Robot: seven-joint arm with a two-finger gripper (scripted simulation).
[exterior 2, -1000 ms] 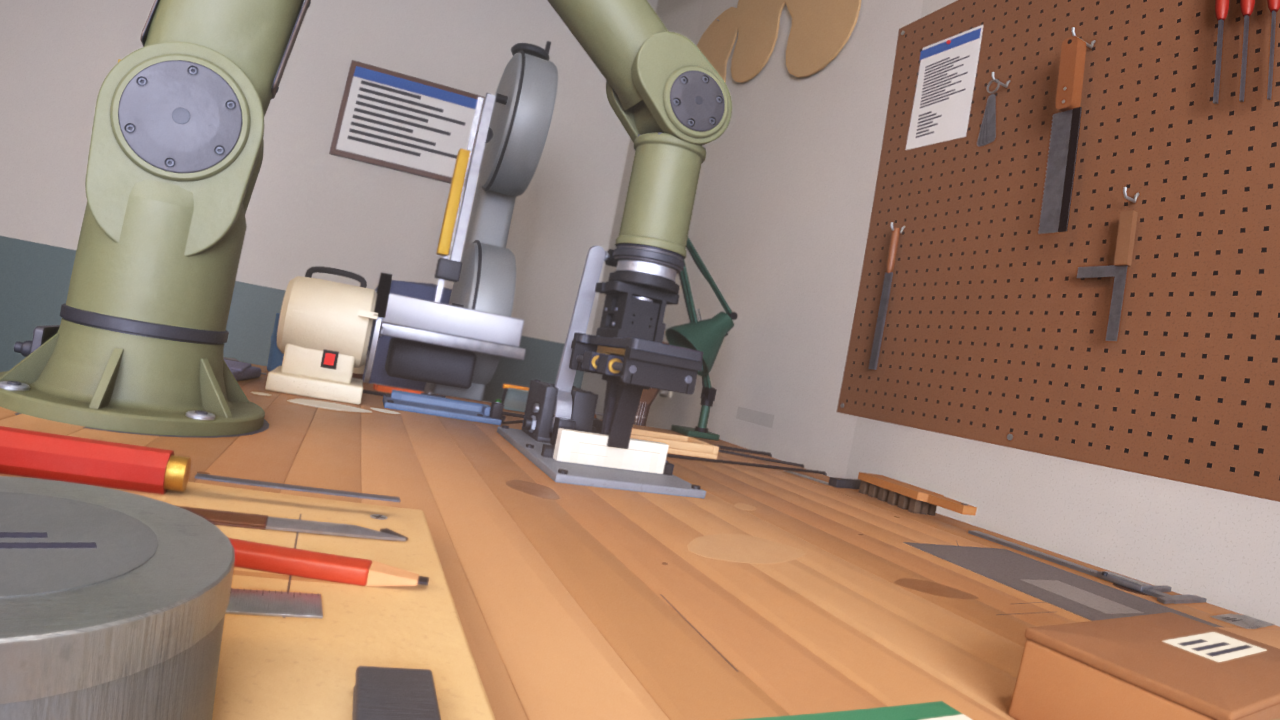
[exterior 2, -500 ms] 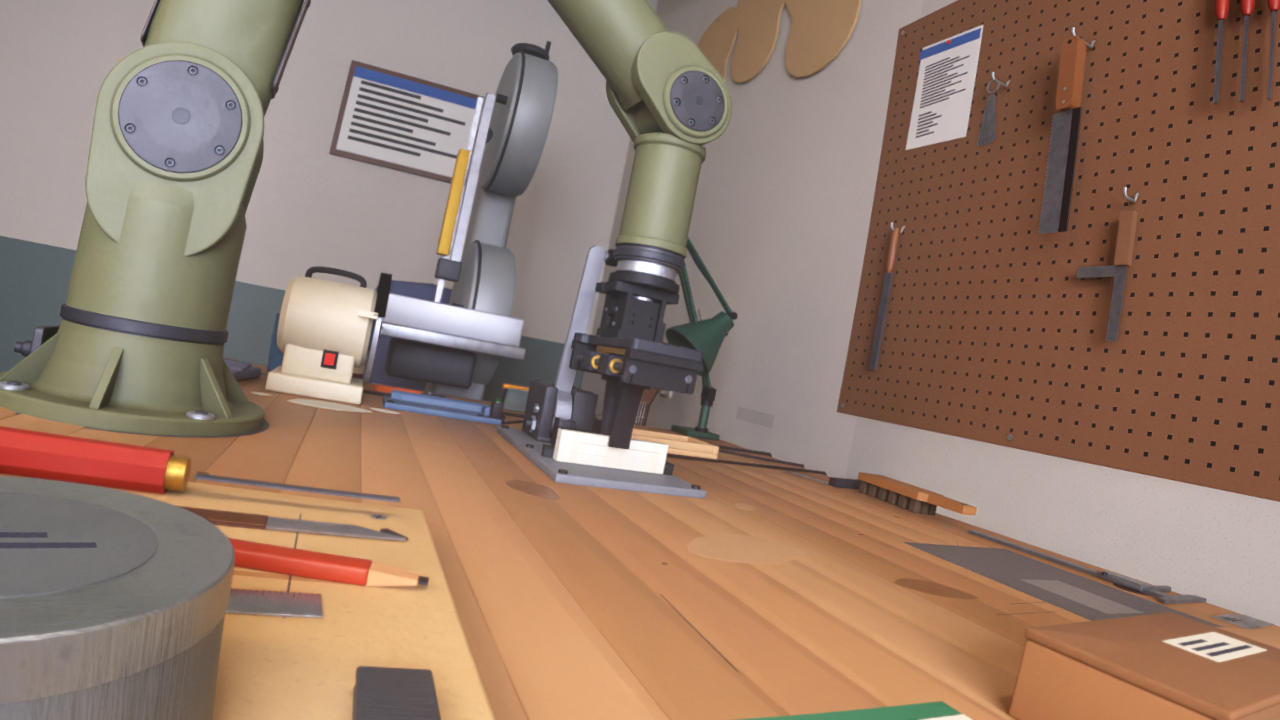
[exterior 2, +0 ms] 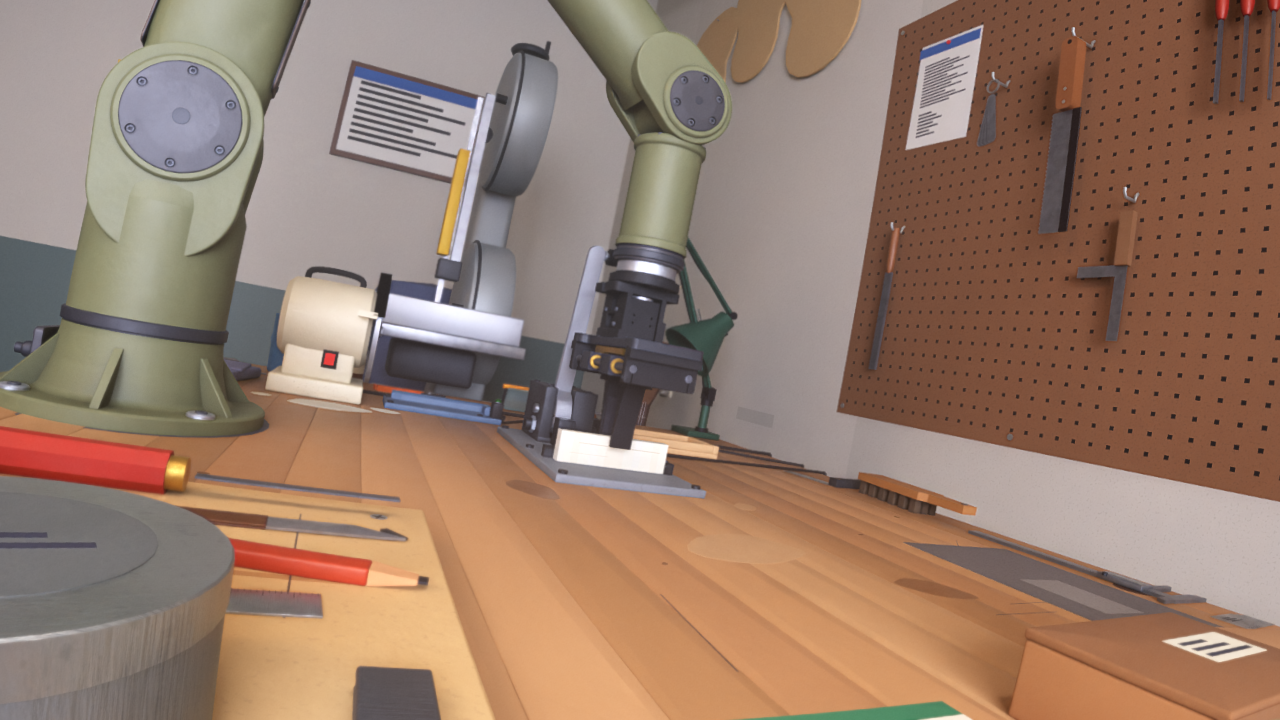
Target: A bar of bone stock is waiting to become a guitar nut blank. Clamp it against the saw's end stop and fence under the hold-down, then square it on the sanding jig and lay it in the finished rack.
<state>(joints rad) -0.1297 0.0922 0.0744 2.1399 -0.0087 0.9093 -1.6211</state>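
The cream bone bar (exterior 2: 610, 450) lies flat on the grey base plate of the small saw fixture (exterior 2: 598, 470) in the middle of the bench, its long side facing me. My gripper (exterior 2: 622, 430) stands straight down over the bar's middle; its fingers are closed on the bar. A black block of the fixture (exterior 2: 541, 410) stands at the bar's left end, and a tall grey upright rises behind it. The far side of the bar is out of view.
A cardboard box (exterior 2: 1155, 663) sits at the bench's near right corner. A belt sander (exterior 2: 403, 345) stands behind the fixture, pencils and blades (exterior 2: 295, 528) lie near left beside a grey round block (exterior 2: 98, 591), and a brush (exterior 2: 913, 492) lies by the pegboard wall.
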